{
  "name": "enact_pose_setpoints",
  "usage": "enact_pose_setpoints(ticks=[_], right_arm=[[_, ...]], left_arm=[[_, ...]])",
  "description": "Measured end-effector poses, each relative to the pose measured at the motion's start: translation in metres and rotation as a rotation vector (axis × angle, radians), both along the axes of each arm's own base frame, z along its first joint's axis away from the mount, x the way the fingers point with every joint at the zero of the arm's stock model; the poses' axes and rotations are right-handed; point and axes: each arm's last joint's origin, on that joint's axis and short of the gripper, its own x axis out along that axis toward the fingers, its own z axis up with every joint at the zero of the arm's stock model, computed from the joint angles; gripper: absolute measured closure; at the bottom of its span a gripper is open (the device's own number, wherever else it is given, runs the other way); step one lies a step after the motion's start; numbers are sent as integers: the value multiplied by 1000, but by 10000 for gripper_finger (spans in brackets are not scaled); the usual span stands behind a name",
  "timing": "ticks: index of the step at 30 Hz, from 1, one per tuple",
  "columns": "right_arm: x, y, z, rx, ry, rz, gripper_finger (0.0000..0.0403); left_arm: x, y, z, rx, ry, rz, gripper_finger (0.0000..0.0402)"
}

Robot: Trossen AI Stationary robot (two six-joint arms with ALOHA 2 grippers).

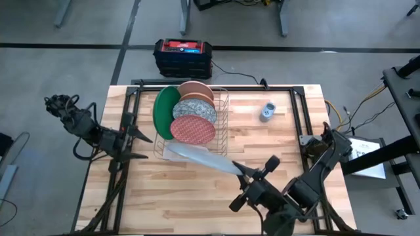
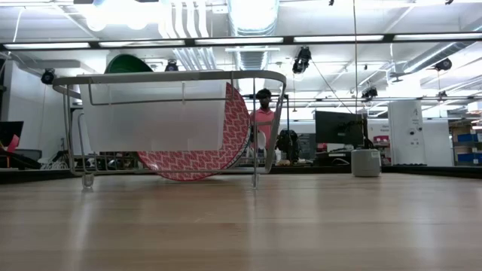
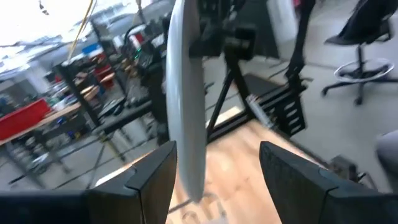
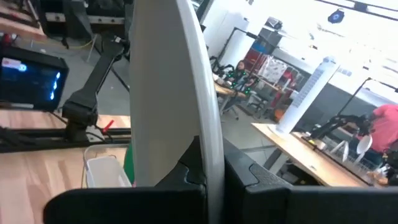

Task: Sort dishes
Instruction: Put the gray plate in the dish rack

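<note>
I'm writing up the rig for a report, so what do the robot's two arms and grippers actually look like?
Both arms are dark, near-black, jointed segments. The left arm carries a tangle of black cable at its outer end. The right arm is bulkier-looking, with boxy joint housings. Each gripper has two dark, tapering fingers. No markings are legible.

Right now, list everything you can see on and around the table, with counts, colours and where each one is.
Dark green plate: one, largest, upright at the rack's left end.
Salmon-pink plate: one, in the rack, far side.
Speckled white plate: one, in the rack, middle.
Red plate: one, in the rack, nearest side.
Grey plate: one, held out of the rack, just in front of it.
Wire rack: one, silver, table centre-left.
Grey-blue gadget: one, right of the rack.
Black and red box: one, on the floor beyond the table.
Left gripper: open, left of the rack.
Right gripper: shut on the grey plate's edge.
</note>
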Motion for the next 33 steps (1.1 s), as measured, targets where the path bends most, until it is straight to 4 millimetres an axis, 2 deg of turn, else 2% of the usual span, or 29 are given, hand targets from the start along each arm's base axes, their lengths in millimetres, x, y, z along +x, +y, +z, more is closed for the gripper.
enact_pose_setpoints(ticks=[8,20,25,27,29,33], right_arm=[[2,2,3,-13,18,15,400],[10,4,18,-29,27,61,400],[18,-5,20,-14,12,38,400],[22,-9,20,-4,7,35,400],[24,-12,20,-5,8,30,400],[26,-14,19,-22,25,26,400]], left_arm=[[10,-4,0,-33,-14,-1,183],[53,-12,-11,1,21,92,183],[64,-15,-9,18,-24,26,186],[66,-15,-6,22,-47,-3,203],[68,-13,-2,23,-53,-3,241],[73,-7,3,12,-37,44,360]])
